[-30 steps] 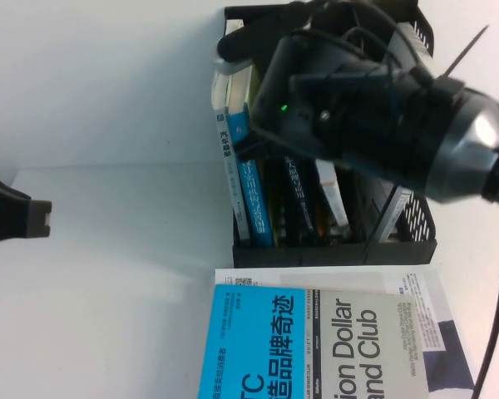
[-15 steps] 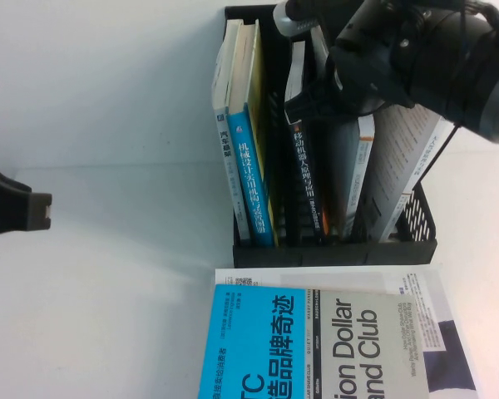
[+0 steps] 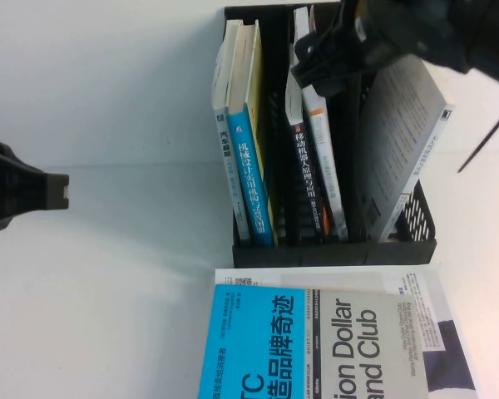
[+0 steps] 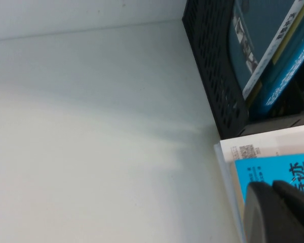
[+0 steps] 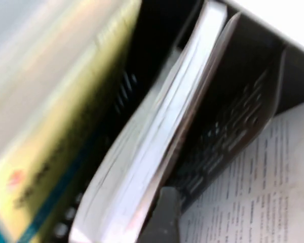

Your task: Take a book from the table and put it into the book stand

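The black mesh book stand [image 3: 333,252] at the back of the table holds several upright books. A grey book [image 3: 403,141] with a printed cover leans in its rightmost slot. My right gripper [image 3: 328,71] hangs over the top of the stand, just left of that book's upper edge, and is open. In the right wrist view one of its fingers [image 5: 164,217] stands beside the grey book's text cover [image 5: 263,192], apart from it. My left gripper [image 3: 54,189] is at the left edge, shut and empty. A blue and grey book [image 3: 316,345] lies flat in front of the stand.
White and blue books [image 3: 241,150] fill the stand's left slots, with a dark one [image 3: 303,166] in the middle. The flat book rests on a white book [image 3: 233,278]. Bare white table [image 3: 108,274] spreads to the left.
My right arm has lifted up and back from over the stand. The white book it carried now leans in the middle slot, against the dark book, and the jaws have opened off it. My left gripper shifted slightly right.
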You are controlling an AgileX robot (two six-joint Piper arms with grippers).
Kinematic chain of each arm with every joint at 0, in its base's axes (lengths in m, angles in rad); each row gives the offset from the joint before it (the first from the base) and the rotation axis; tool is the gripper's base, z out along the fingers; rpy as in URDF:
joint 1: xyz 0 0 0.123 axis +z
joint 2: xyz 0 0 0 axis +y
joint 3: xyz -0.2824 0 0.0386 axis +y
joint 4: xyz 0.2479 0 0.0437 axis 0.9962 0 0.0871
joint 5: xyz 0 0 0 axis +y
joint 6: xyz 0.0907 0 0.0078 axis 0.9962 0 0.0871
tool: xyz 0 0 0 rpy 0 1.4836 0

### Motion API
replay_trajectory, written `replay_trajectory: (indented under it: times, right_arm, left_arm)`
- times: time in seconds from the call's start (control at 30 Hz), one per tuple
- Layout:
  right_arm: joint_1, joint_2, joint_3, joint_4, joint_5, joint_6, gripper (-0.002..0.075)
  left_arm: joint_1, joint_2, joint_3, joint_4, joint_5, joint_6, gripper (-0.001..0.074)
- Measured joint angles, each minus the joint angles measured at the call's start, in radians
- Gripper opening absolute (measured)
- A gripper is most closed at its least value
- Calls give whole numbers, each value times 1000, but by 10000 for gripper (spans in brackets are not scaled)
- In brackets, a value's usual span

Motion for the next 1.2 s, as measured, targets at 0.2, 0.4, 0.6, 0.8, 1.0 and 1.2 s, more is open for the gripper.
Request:
replay_trajectory:
  times: [0.2, 0.4, 0.6, 0.8, 1.0, 1.2]
  right_arm:
    - [15, -163, 0, 187, 23, -206, 670]
    - [16, -333, 0, 402, 121, -357, 499]
    - [16, -510, 87, 545, 201, -405, 235]
    - [16, -686, 345, 752, 232, -527, 137]
    - [16, -790, 652, 827, 289, -539, 53]
    - [16, -811, 909, 963, 223, -567, 6]
  left_arm:
    - [0, -52, 61, -84, -119, 31, -2]
    - [0, -182, 285, -184, -295, 78, -2]
    - [0, -288, 501, -287, -400, 109, -2]
    - [0, -357, 625, -392, -441, 162, -2]
    - [0, -375, 681, -459, -469, 258, -2]
    - [0, -377, 709, -470, -495, 272, -2]
